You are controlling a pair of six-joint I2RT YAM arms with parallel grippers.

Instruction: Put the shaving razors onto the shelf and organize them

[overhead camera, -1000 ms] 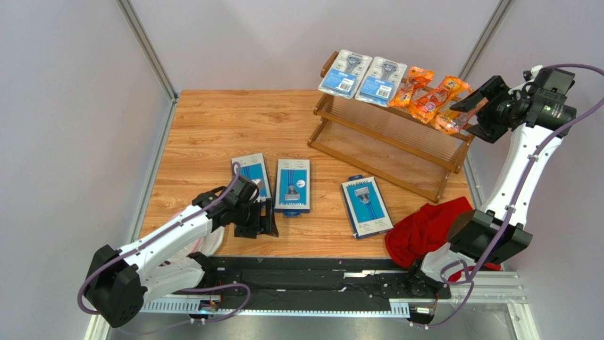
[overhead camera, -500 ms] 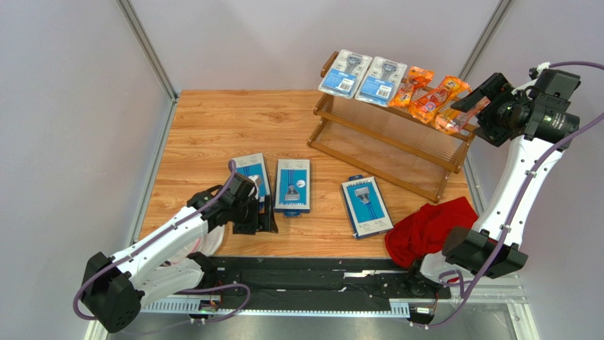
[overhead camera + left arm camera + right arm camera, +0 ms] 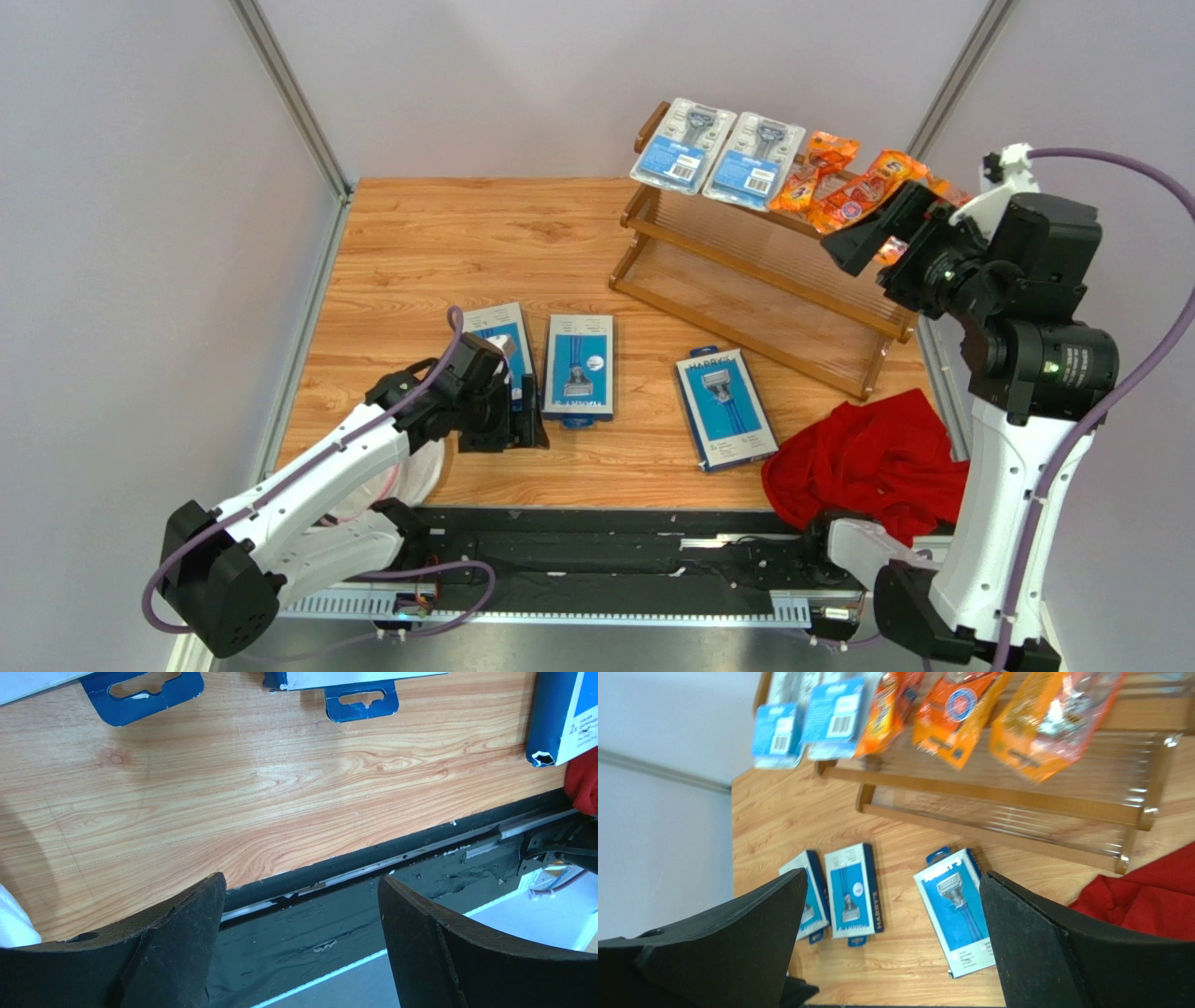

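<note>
The left arm [image 3: 334,466] and right arm [image 3: 1004,483] share one build: long links in smooth white shells, joined by chunky black cylindrical joint housings. A purple cable [image 3: 1122,157] runs along the outside of each arm, hanging in loose loops behind the hand. The left hand [image 3: 302,952] and right hand [image 3: 892,952] each carry two broad matte-black fingers [image 3: 1081,952], flat-faced, with curved edges and a faintly rough surface.

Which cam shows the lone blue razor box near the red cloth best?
Top external: the lone blue box lies whole and sharp. Right wrist shows it partly hidden by a finger and slightly blurred; left wrist catches only one corner.
</note>
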